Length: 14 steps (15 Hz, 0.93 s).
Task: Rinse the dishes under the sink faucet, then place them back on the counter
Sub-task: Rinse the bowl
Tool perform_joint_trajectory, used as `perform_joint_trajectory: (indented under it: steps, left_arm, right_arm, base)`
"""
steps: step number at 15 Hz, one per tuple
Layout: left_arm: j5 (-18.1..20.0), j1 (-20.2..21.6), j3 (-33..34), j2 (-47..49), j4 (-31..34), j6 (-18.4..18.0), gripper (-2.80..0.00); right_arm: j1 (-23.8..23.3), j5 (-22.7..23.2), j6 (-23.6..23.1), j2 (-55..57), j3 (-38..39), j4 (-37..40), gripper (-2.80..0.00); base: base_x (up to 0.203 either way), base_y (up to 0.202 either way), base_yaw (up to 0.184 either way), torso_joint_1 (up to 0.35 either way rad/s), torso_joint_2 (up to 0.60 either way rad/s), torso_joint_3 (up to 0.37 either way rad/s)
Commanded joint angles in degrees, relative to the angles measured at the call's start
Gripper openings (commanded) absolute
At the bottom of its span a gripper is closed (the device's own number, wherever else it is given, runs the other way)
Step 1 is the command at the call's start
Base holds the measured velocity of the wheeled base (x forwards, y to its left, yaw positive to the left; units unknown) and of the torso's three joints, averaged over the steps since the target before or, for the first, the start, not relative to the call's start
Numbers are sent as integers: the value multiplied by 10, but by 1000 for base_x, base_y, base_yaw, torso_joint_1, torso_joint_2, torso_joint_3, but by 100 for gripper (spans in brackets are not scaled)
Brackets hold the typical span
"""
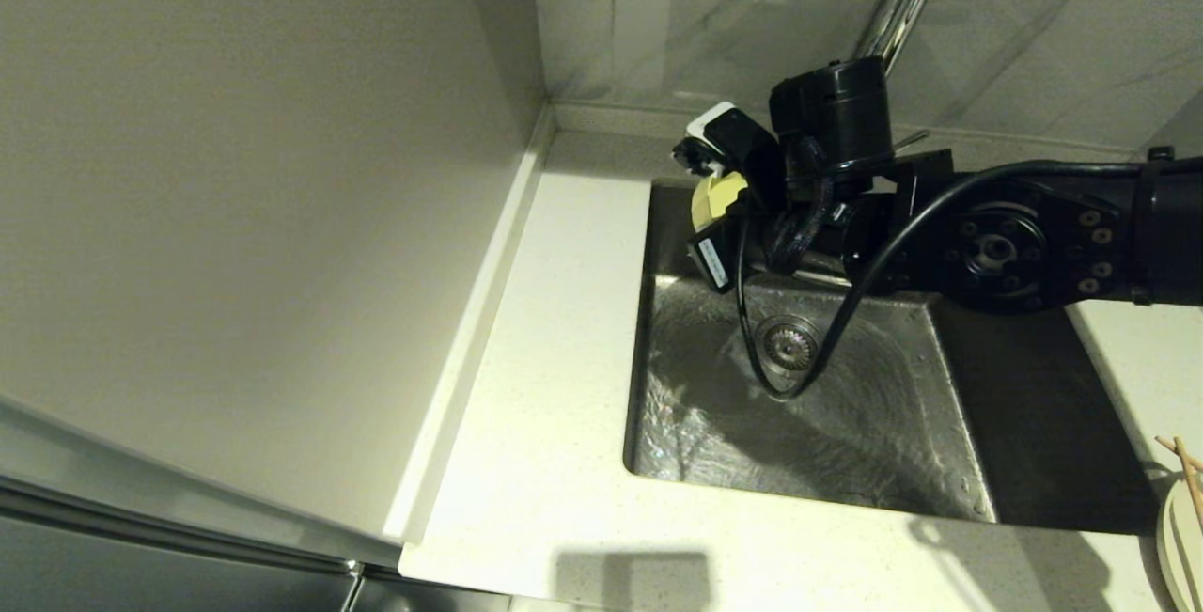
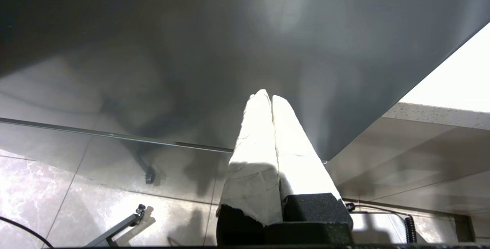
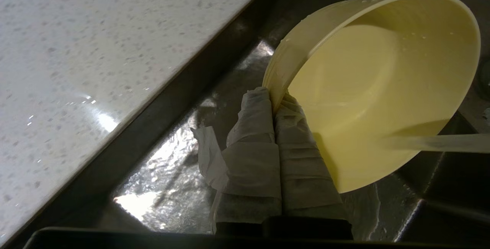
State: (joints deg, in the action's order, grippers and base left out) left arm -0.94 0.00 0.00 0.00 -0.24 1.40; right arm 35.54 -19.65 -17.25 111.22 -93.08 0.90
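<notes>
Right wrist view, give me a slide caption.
Right end effector pinches the yellow bowl's rim, tilting it over the wet sink.

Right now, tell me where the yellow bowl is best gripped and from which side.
Grip the bowl by its thin rim, one finger inside and one outside, as the right pincer does now. The bowl is tipped on edge over the sink, so only the rim offers a narrow pinch.

kitchen, steel sink (image 1: 940, 462), faucet (image 1: 904, 1), counter (image 1: 554, 386)
</notes>
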Motion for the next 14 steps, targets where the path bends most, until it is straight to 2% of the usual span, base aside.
perform_joint_trajectory:
  steps: [1,5,9,12,14]
  left_arm:
    - [0,0,0,-1,0,0,-280]
    - [0,0,0,-1,0,0,-280]
    - [0,0,0,-1,0,0,-280]
    - [0,0,0,-1,0,0,-280]
    - [0,0,0,-1,0,0,-280]
  right_arm:
    - [-17,1,-2,10,-11,0,-280]
    - [-39,1,-2,14,-13,-2,-280]
    - [-40,3,-3,-1,0,0,-280]
    - [-5,7,-6,-32,29,4,-280]
    - [26,26,0,-64,62,7,-280]
  base:
    - [0,0,0,0,0,0]
    - [0,0,0,0,0,0]
    - [0,0,0,0,0,0]
    - [0,0,0,0,0,0]
    - [0,0,0,0,0,0]
